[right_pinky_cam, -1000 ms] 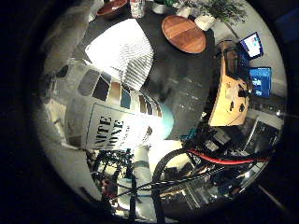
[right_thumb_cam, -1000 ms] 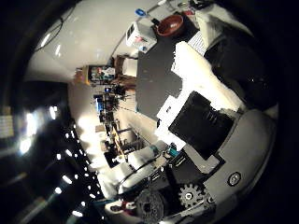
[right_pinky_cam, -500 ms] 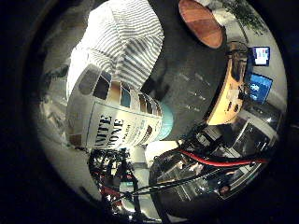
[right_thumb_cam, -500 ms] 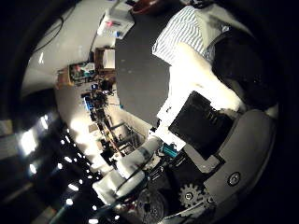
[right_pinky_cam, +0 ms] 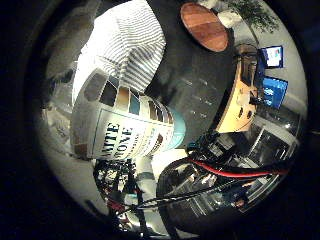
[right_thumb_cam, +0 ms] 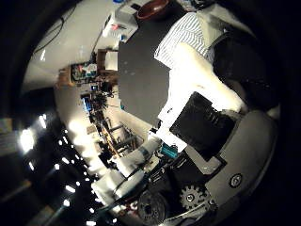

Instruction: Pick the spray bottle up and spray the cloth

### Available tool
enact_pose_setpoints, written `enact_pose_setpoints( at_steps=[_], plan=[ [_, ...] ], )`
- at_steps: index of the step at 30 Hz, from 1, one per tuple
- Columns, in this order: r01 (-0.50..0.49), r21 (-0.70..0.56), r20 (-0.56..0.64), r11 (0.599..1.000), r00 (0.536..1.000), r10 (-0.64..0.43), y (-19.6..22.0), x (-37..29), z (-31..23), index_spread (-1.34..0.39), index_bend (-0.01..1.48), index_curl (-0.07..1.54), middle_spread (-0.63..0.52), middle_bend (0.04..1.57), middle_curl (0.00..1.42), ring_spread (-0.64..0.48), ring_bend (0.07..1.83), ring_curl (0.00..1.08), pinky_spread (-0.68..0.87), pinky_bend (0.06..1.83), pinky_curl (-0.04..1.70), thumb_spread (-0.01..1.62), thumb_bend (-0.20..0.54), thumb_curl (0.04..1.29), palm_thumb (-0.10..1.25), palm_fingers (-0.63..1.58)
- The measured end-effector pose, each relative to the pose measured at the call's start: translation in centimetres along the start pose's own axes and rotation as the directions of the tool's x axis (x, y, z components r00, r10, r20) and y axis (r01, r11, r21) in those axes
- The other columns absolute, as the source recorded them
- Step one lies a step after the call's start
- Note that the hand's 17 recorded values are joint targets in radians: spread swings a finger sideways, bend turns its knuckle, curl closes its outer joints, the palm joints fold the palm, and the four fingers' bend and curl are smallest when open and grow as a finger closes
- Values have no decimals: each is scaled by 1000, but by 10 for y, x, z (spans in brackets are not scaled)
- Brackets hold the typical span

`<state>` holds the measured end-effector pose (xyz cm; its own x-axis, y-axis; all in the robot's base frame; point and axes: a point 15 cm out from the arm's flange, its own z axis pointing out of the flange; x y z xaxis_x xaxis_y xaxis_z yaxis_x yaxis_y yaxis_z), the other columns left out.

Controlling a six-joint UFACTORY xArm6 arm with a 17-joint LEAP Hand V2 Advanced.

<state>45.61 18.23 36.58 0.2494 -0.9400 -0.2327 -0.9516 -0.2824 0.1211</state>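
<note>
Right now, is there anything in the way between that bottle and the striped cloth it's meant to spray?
Nothing visible. The bottle fills much of the palm view, so it is close to the robot hand, and the cloth lies just beyond it on the dark table. The wooden board sits off to one side.

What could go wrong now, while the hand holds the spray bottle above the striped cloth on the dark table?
1. The spray bottle fills the view, close to the palm; how firmly the hand holds it cannot be judged, so it may slip.
2. The nozzle is not visible, so the spray may miss the striped cloth and wet the dark table.
3. A wooden plate and a bowl stand on the table beyond the cloth; a wide swing might hit them.
</note>
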Motion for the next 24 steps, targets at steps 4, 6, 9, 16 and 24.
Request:
enact_pose_setpoints(
  at_steps=[4,6,9,16,24],
  plan=[
    [-6,-9,0,1000,1000,6,-4,1,7,-205,1184,745,-109,1380,652,-180,1444,641,-204,986,1439,914,-17,776,932,1166],
    [-14,-26,-2,1000,1000,14,-9,1,18,-205,1184,745,-109,1380,652,-180,1444,641,-204,986,1439,914,-17,777,932,1166],
    [-29,-68,-3,997,1000,29,-16,0,42,-205,1184,745,-109,1380,652,-180,1444,642,-204,986,1439,917,-19,775,925,1166],
    [-27,-112,-13,993,1000,26,-27,-5,74,-205,1183,745,-109,1379,652,-180,1444,642,-205,986,1439,922,-17,773,923,1166],
    [-9,-65,25,998,1000,10,-18,-15,44,-205,1183,745,-109,1379,652,-180,1444,642,-205,985,1440,923,-17,772,923,1166]
  ],
)
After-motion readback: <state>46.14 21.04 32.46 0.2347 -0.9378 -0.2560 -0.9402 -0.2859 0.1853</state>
